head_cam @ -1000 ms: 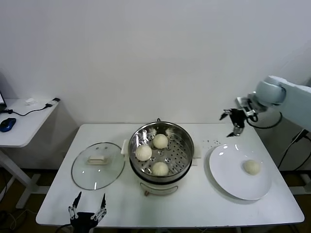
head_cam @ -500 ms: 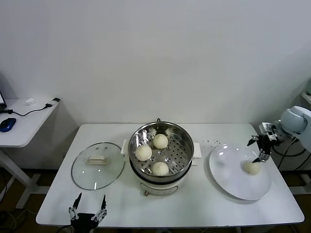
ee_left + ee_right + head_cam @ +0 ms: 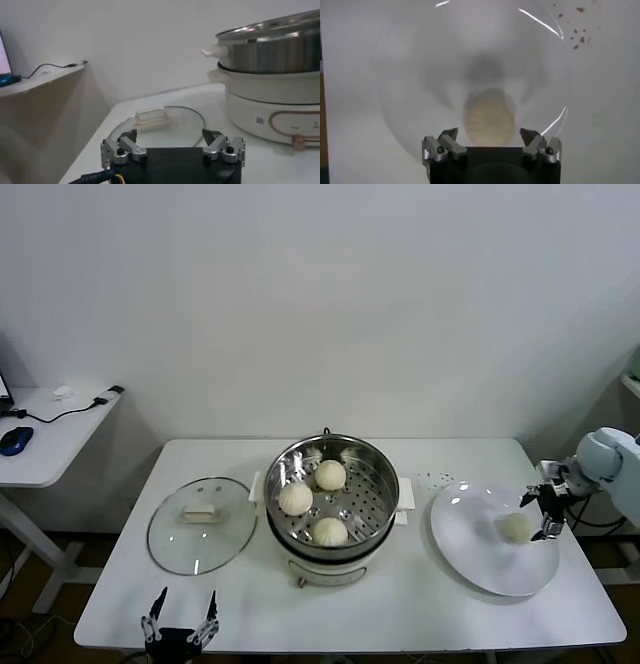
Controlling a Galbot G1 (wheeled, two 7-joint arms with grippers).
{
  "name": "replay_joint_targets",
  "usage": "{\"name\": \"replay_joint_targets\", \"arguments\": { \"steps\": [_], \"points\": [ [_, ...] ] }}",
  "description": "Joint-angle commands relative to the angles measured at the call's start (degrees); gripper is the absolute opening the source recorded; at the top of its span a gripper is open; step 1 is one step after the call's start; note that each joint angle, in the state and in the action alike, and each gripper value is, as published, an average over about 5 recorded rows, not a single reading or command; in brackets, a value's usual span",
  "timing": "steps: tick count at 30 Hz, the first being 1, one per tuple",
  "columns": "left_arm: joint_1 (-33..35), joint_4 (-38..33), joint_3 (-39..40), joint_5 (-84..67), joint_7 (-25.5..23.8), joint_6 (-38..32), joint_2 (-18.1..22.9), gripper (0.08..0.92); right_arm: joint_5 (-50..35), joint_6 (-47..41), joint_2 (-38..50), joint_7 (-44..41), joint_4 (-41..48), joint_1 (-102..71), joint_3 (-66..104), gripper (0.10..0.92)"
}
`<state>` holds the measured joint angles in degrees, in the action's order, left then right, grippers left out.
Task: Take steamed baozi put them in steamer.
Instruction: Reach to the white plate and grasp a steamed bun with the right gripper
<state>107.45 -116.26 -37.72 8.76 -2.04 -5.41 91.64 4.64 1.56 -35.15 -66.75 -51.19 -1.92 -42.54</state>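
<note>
Plainly a white desk (image 3: 420,604) set against a bare white wall, with a second, smaller white side desk (image 3: 45,446) off to the robot's left carrying a blue mouse (image 3: 15,440) and a dark cable (image 3: 75,408).

At the middle of the main desk: the steamer (image 3: 375,469) — shiny perforated basket on a white pot base — holding three steamed baozi (image 3: 295,498), grouped toward its left and near side. Just left of it, lying flat on the desk, a round glass lid (image 3: 165,539) with a white handle. To the right, beside the steamer but apart from it, a flat white plate (image 3: 470,539) bearing the fourth bun (image 3: 516,527). Between steamer and plate, toward the back edge, a scatter of small dark crumbs (image 3: 434,478).

Right pincer (image 3: 546,513) low at the plate's far right side, just beside the lone bun, fingers spread wide and gripping nothing; seen from the right wrist, the bun (image 3: 489,116) lying between and just ahead of the two fingertips (image 3: 448,135), not clamped. Whether touching, cannot tell.

Left pincer (image 3: 181,616) parked at the desk's near left edge, below the lid, released and empty; from its wrist, the lid (image 3: 165,120) straight ahead and the steamer's (image 3: 270,50) wall rising off to one side.

Nothing between the right pincer and the bun.
</note>
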Motion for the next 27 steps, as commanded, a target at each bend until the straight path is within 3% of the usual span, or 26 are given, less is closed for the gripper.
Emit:
{"name": "replay_joint_targets", "arguments": {
  "steps": [1,10,18,27],
  "points": [
    [-0.28,0.55,0.0,0.17,0.01,0.23,0.03,0.823,6.86,3.11,-5.94,-0.31,6.57,-2.71,3.4,0.823],
    [-0.54,0.93,0.04,0.3,0.03,0.32,0.13,0.823,7.89,3.82,-7.39,-1.14,8.2,-2.63,3.67,0.82],
    [-0.53,1.02,0.09,0.36,0.03,0.25,0.16,0.823,7.74,3.91,-7.1,-1.49,7.97,-2.15,3.7,0.665],
    [-0.27,0.84,0.1,0.25,0.02,-0.02,0.11,0.823,4.09,2.56,-5.29,-1.82,5.44,-0.51,2.33,0.574]
  ]
}}
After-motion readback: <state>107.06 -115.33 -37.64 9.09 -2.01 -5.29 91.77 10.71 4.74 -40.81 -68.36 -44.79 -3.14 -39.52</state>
